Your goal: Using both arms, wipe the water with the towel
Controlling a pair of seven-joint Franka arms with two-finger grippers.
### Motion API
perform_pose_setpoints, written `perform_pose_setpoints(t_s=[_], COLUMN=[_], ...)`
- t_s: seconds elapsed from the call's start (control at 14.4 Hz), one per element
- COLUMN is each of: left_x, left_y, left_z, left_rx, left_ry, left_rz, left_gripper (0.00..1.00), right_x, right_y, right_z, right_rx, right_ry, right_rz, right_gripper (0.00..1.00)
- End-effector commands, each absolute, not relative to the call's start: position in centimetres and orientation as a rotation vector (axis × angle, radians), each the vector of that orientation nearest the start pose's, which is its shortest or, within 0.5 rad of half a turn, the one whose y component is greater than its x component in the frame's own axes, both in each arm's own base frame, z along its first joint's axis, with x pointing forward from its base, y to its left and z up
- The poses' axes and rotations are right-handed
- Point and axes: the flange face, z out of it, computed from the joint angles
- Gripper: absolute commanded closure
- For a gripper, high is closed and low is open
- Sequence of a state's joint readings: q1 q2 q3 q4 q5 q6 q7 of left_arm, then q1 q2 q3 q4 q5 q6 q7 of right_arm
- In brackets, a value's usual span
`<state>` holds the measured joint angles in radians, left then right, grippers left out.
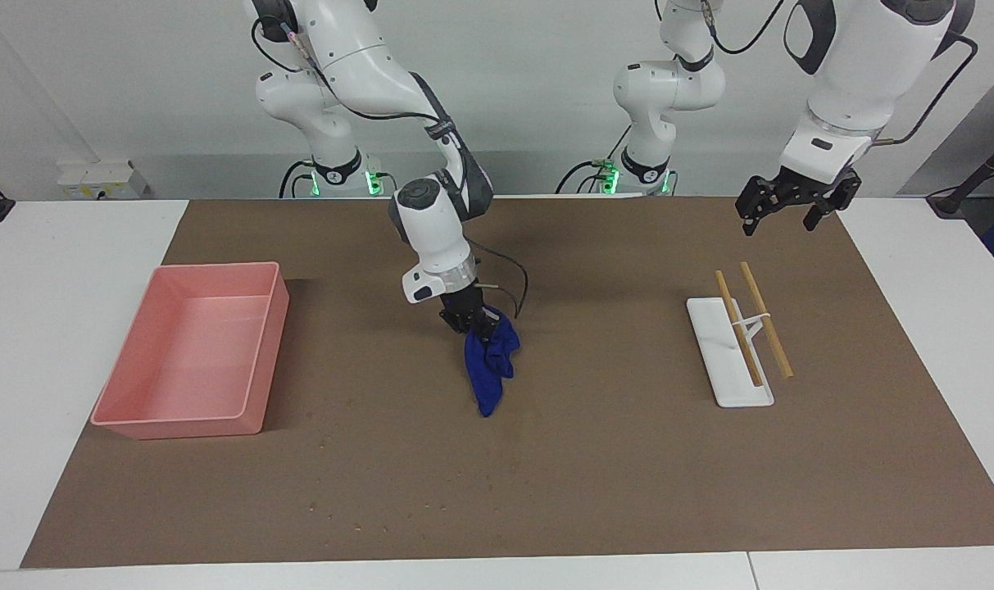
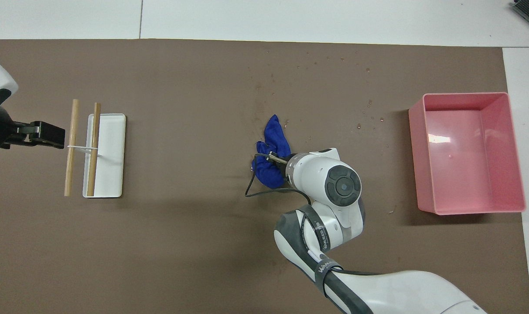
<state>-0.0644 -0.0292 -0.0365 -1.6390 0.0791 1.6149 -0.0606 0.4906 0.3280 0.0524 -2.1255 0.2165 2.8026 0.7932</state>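
The deep-blue towel hangs crumpled from my right gripper, which is shut on its upper end over the middle of the brown mat. The towel's free end trails on the mat, pointing away from the robots. The water shows as a faint dark streak on the mat, just farther from the robots than the towel's tip. My left gripper waits open and raised, over the mat at the left arm's end, beside the wooden sticks.
A pink bin stands at the right arm's end of the mat. A white tray with two wooden sticks lies at the left arm's end. Small droplets dot the mat between the water streak and the bin.
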Motion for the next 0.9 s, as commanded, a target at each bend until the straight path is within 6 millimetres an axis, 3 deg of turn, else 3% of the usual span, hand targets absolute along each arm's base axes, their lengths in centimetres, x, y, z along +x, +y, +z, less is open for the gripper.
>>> perform_pose_setpoints(t_s=[0.0, 0.21, 0.35, 0.56, 0.63, 0.83], left_x=[54.4, 54.5, 54.4, 54.6, 54.6, 54.5], left_y=[-4.1, -4.1, -4.2, -3.9, -3.1, -4.0], left_z=[61.5, 61.6, 61.6, 62.2, 62.5, 63.1], left_rx=[-3.079, -3.079, -3.079, -3.138, -3.149, -3.147], left_ry=[0.053, 0.053, 0.056, 0.027, 0.009, 0.045], left_rz=[-0.056, -0.068, -0.071, -0.125, -0.132, -0.154], left_gripper=[0.00, 0.00, 0.00, 0.00, 0.00, 0.00], right_x=[52.0, 53.9, 54.3, 53.8, 52.9, 51.6], right_y=[26.2, 22.2, 21.1, 23.3, 25.8, 30.7], right_z=[27.4, 27.6, 27.7, 28.1, 28.3, 29.5], right_rx=[-2.829, -2.866, -2.874, -2.813, -2.787, -2.722], right_ry=[0.486, 0.369, 0.342, 0.528, 0.568, 0.645], right_rz=[-0.287, -0.338, -0.347, -0.313, -0.295, -0.275], right_gripper=[1.00, 1.00, 1.00, 1.00, 1.00, 1.00])
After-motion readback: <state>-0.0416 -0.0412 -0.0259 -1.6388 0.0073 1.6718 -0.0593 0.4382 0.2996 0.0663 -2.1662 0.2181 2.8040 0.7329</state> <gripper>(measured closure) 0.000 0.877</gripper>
